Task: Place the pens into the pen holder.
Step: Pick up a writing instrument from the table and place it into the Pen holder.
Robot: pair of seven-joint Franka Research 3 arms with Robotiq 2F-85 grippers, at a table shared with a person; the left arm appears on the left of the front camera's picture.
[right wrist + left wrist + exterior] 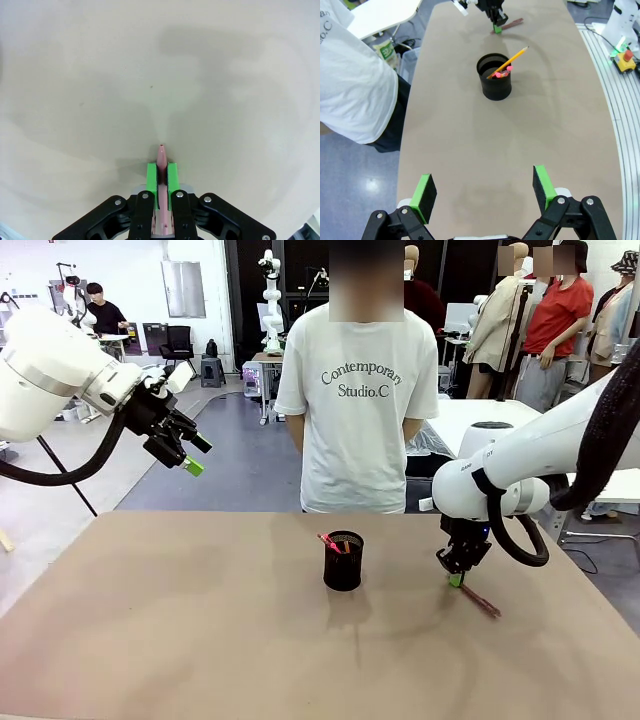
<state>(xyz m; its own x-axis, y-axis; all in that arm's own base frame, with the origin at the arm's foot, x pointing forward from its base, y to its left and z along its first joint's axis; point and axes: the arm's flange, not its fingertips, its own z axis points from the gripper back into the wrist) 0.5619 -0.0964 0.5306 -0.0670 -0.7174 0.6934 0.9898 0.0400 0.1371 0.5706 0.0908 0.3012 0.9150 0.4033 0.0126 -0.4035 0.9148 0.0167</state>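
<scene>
My right claw [456, 580] is down at the surface [200, 640], on my right side and well apart from the pen holder [343, 561]. Its green pads [151, 177] are clenched on the maroon pen [161, 156], whose tip pokes out just past them in the right wrist view. In the front view the rest of that pen [480, 601] runs away from the claw along the surface, so I judge it not yet lifted, or barely.

My left claw [185, 450] hangs high over my left side, released, its pads [425, 192] spread wide with nothing between them.

The holder stands upright near the middle of the surface. In the left wrist view a yellow pencil [512, 58] leans out over its rim, and pink-red ends [502, 74] show inside, so two pens seem to be in already and this maroon one is the last.

To do this step well, I should raise the pen straight up until its trailing end clears the surface. It will likely droop, because I seem to hold it near one end. Then I carry it across above the rim, steering clear of the leaning pencil, tip the pen toward upright, and open only once its lower end is inside the cup. Nudging the light holder could tip it.
</scene>
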